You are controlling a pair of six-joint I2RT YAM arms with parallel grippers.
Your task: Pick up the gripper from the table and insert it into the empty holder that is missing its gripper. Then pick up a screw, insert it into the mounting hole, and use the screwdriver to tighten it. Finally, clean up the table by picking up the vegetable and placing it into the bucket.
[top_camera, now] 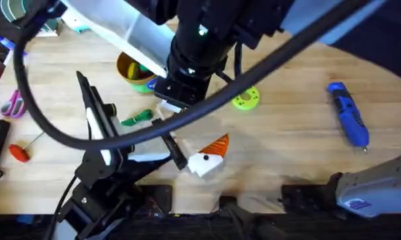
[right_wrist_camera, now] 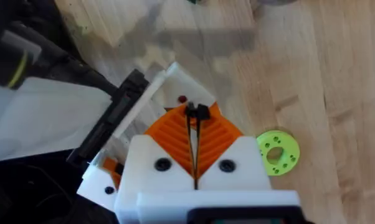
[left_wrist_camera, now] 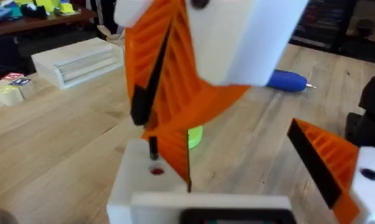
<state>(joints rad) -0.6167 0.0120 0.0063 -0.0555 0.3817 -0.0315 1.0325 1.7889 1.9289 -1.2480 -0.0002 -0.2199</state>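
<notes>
Workshop: cluttered wooden workbench (top_camera: 300, 153)

Right gripper (right_wrist_camera: 194, 121) fingers (right_wrist_camera: 169, 134) pinch dark screw (right_wrist_camera: 197, 112) above holder (right_wrist_camera: 175, 78); green disc (right_wrist_camera: 278, 151) beside.

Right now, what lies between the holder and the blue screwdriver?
Bare table between holder and screwdriver, seen overhead; the green disc sits off that line.
</notes>
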